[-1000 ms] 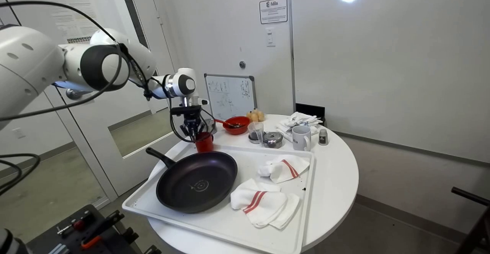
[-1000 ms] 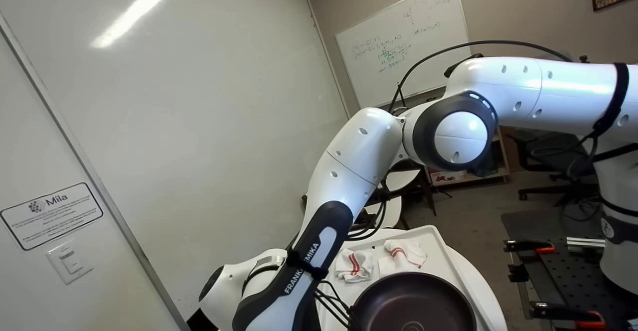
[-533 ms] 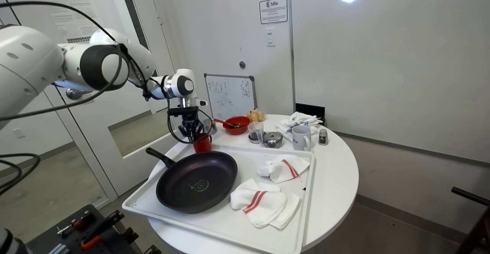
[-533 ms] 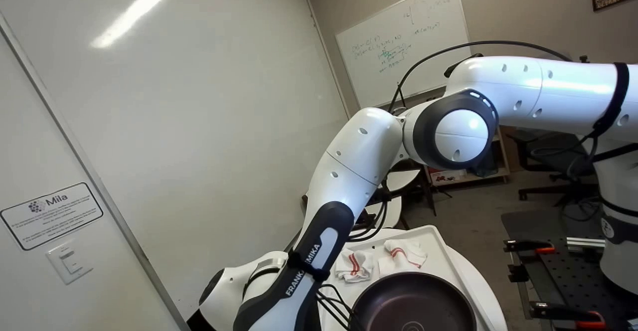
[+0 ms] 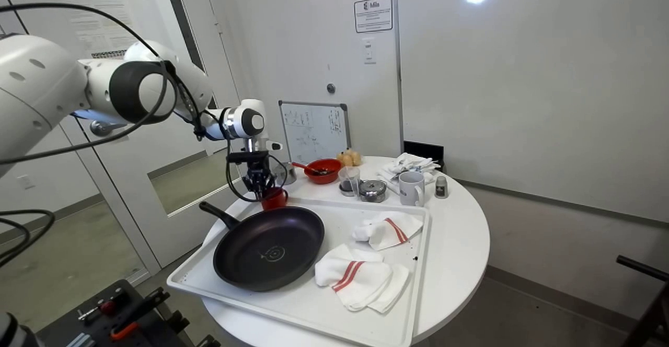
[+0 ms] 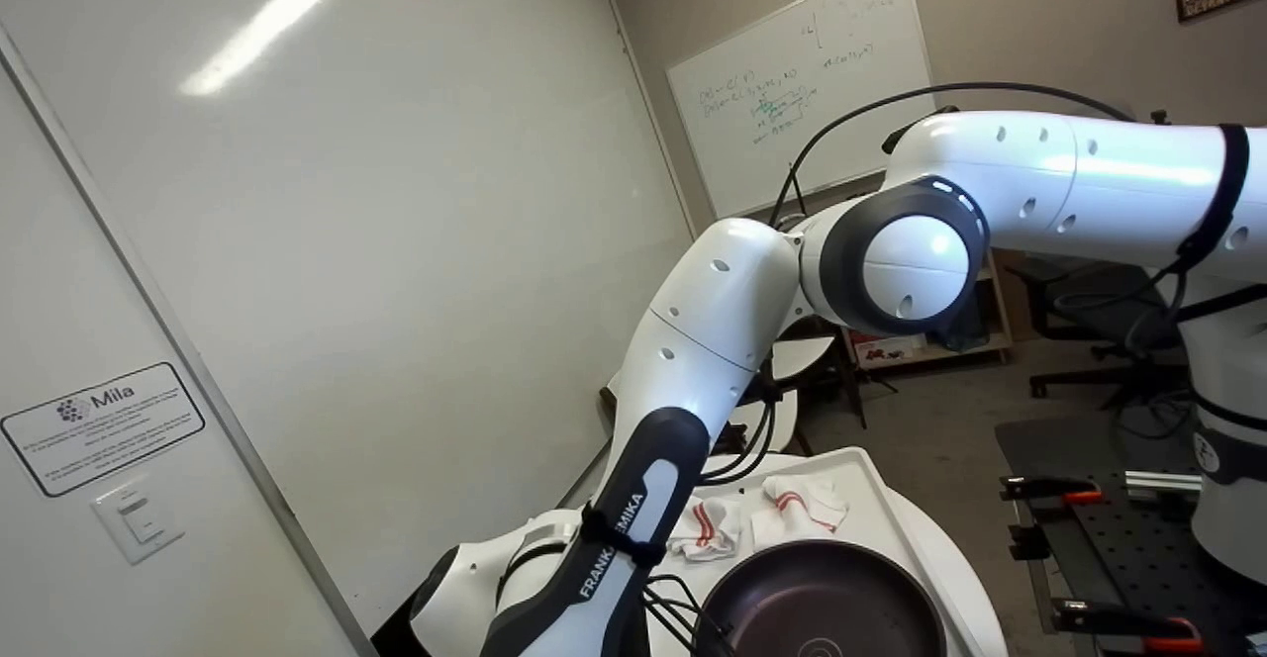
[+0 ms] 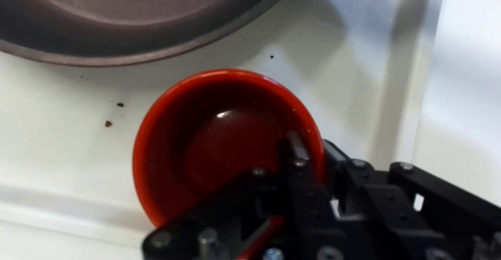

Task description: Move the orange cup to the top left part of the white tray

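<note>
In both exterior views a white, black-jointed robot arm (image 6: 728,291) reaches over a round white table (image 5: 460,242). On the table lies a large flat white rectangular tray with a low rim (image 5: 341,229). A wide, round black frying pan (image 5: 269,247) rests on the tray, its handle passing over the rim. Near the pan, also on the tray, are two rumpled white cloths with red stripes (image 5: 360,279). The black gripper (image 7: 316,150) points downward. In the wrist view its jaws are nearly together, one finger inside and one outside a small red-orange cup with a side handle (image 7: 219,134), pinching the wall between them. The cup, mouth up, is just beside the pan at the tray's far left corner in an exterior view; whether its base touches the tray cannot be told. Beside the cup, a few dark crumbs (image 7: 108,123) dot the tray.
</note>
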Available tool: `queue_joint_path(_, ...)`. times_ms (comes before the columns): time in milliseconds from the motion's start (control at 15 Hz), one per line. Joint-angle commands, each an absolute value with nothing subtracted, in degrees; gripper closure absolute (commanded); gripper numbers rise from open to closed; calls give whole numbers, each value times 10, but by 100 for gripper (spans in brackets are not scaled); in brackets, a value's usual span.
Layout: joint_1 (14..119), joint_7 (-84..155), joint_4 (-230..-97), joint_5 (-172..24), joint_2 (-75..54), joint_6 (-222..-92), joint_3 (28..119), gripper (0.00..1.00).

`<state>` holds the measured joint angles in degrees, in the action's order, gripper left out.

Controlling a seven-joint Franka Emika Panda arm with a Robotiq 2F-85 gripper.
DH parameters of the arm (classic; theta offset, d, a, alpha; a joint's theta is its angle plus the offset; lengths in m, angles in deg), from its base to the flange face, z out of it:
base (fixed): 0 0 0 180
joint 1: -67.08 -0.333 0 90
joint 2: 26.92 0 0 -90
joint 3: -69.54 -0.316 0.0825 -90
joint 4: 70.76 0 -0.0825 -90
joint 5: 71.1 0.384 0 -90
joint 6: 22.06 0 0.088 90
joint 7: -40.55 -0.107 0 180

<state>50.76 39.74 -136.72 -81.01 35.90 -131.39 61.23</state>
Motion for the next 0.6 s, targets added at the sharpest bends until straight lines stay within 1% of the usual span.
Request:
queue_joint_path(0,515,387,-1400,-798,339,-1333,606,93)
queue_joint_path(333,516,387,-1403,-798,338,-1334,607,93)
queue_joint_path(400,515,386,-1403,-798,338,-1334,607,82)
queue_joint_path(467,515,385,-1403,-798,337,-1334,607,67)
queue_joint_path(533,515,384,-1403,-799,337,-1334,608,60)
